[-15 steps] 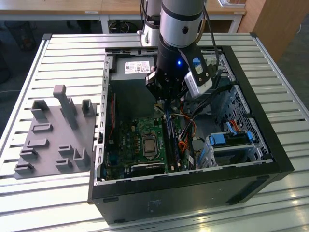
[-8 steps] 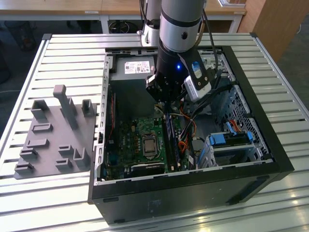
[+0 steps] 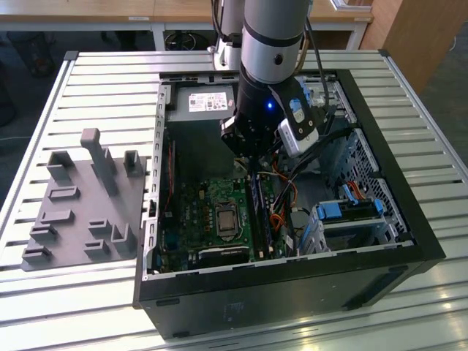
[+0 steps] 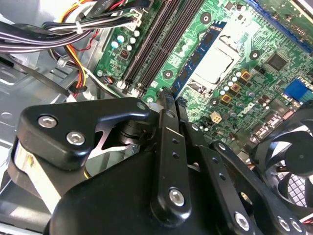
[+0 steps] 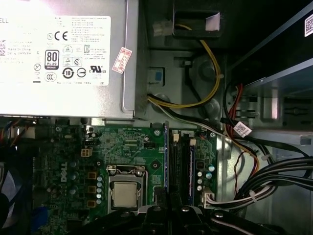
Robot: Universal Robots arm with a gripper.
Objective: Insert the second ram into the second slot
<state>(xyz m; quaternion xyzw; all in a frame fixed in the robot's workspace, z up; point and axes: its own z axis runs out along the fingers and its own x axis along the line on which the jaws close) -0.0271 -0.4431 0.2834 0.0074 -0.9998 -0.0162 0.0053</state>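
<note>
My gripper (image 3: 252, 155) reaches down into the open computer case (image 3: 409, 241), over the memory slots (image 5: 179, 161) beside the processor socket (image 5: 124, 193). Its fingers (image 4: 166, 127) look shut, with their tips together. The second ram (image 5: 166, 156), a thin blue stick, is held on edge above the board, not yet in a slot. It is also the blue second ram (image 4: 195, 56) in the second wrist view and the dark blue second ram (image 3: 257, 212) in the exterior view. My gripper (image 4: 169, 97) holds it at one end. Another blue stick (image 5: 191, 166) stands in the outermost slot.
A silver power supply (image 5: 58, 54) fills the case's far end. Cable bundles (image 5: 274, 181) run close beside the slots, and a drive cage with bright blue clips (image 3: 351, 212) stands at the exterior view's right. A fan (image 4: 293, 166) sits near the board. A grey fixture plate (image 3: 80, 197) lies outside the case.
</note>
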